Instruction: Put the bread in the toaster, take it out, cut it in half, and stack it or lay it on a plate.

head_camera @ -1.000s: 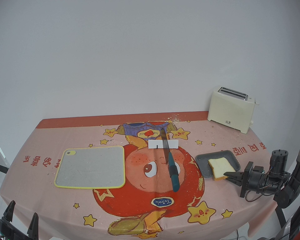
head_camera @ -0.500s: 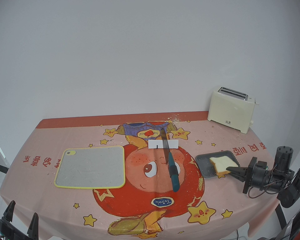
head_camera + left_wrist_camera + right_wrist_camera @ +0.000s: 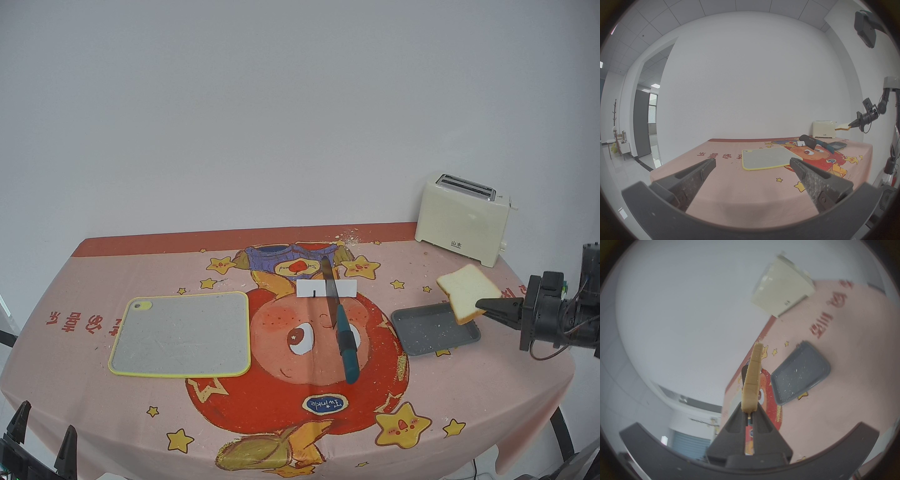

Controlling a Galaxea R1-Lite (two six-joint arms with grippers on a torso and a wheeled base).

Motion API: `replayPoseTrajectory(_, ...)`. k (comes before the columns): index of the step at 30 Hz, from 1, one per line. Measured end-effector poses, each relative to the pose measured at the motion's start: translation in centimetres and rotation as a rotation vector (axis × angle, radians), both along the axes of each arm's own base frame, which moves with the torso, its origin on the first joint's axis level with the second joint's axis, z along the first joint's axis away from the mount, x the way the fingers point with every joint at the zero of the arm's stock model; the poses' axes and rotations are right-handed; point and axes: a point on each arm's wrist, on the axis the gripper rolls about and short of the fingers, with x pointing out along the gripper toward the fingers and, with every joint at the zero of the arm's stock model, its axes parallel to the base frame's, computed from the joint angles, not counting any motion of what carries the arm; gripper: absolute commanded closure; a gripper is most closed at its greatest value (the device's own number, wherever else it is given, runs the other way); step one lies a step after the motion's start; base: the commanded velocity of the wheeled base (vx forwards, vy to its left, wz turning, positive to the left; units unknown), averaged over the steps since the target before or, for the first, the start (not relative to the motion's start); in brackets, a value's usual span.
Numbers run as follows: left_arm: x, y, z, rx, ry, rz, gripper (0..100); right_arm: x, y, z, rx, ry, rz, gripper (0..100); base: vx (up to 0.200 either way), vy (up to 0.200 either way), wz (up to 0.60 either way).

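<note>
A slice of bread [image 3: 467, 291] hangs in the air above the right side of the table, pinched at one edge by my right gripper [image 3: 482, 304]. The right wrist view has the bread [image 3: 752, 379] edge-on between the shut fingers of my right gripper [image 3: 748, 413]. Below it sits the grey plate [image 3: 435, 328], bare but for crumbs. The cream toaster [image 3: 461, 218] stands at the back right corner, slots up. My left gripper [image 3: 752, 170] is open off the table's front left corner, holding nothing.
A grey cutting board with a yellow rim [image 3: 182, 334] lies at the left. A knife with a teal handle [image 3: 339, 324] rests at the middle, its blade across a small white stand [image 3: 325, 288]. Crumbs dot the cloth.
My right gripper has lifted the bread off the grey plate and carried it up and to the right, toward the toaster. The left arm has stayed still.
</note>
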Motion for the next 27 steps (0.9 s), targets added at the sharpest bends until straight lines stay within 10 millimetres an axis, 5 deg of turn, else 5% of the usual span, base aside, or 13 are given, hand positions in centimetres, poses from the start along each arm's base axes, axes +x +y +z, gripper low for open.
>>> replayPoseTrajectory(14,0.0,0.0,0.0,0.001,0.0,-0.001,0,-1.5,-0.1,7.0,-0.714,-0.577,0.231,100,0.0,0.0,0.0)
replayPoseTrajectory(21,0.0,0.0,0.0,0.001,0.0,-0.001,0,-1.7,0.7,7.6,-0.945,-0.708,0.327,100,0.0,0.0,0.0)
replayPoseTrajectory(27,0.0,0.0,0.0,0.001,0.0,-0.001,0,-1.6,1.6,6.4,-0.952,-0.652,0.329,100,0.0,0.0,0.0)
